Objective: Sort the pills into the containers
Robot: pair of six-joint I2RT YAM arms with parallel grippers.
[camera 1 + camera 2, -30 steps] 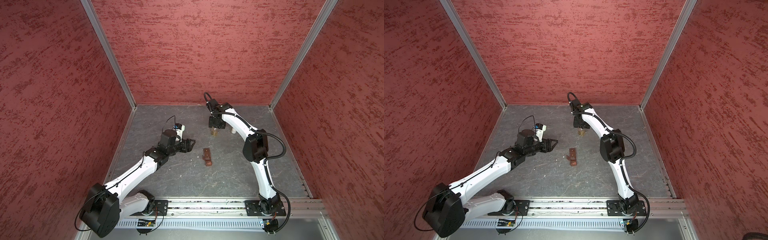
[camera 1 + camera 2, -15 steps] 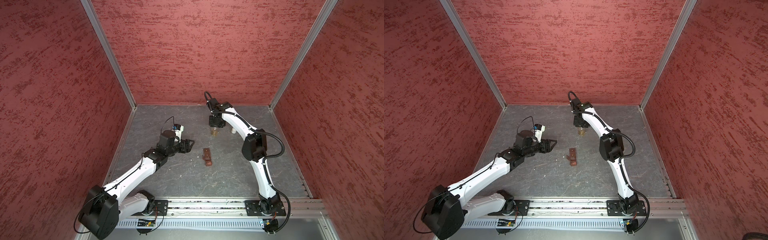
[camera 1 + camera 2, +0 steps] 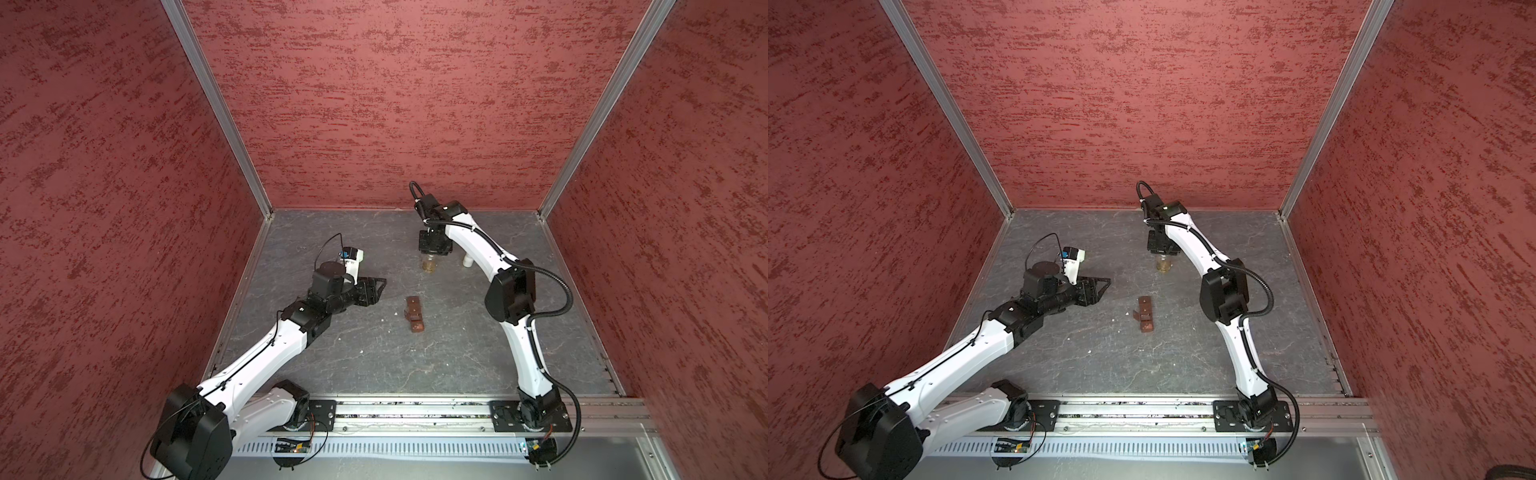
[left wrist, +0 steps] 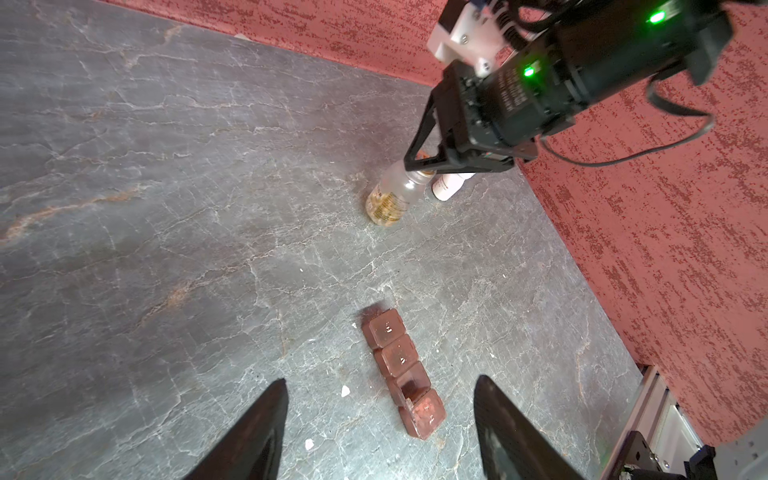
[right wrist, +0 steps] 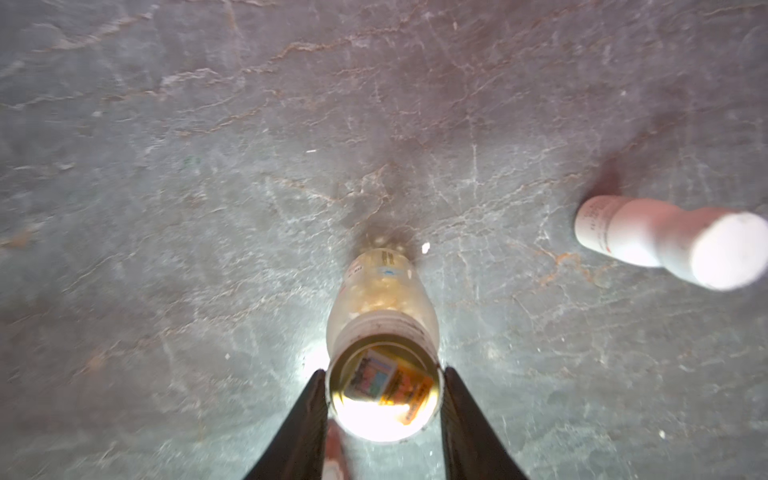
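Change noted: the right hand (image 5: 385, 371) has drawn its jaws in over the last second. Its two black fingers now press on either side of the neck of the clear amber plastic bottle (image 5: 380, 299), which stands upright on the grey marbled table (image 3: 332, 365) near the back wall. The grip looks made.

Pale pills (image 5: 374, 291) show in the bottle's lower part. Its mouth appears uncapped, but I am not certain.

A small white plastic bottle (image 5: 648, 241) stands near it, untouched.

The left hand (image 3: 378, 289) is wide open and empty, held above the table and pointed at the containers.

The containers are a narrow dark-brown strip box of square compartments (image 4: 401, 370) lying mid-table, well apart from both bottles. One lid appears raised.

Judgement: the pill supply is secured. I can see no pills in the compartments yet.
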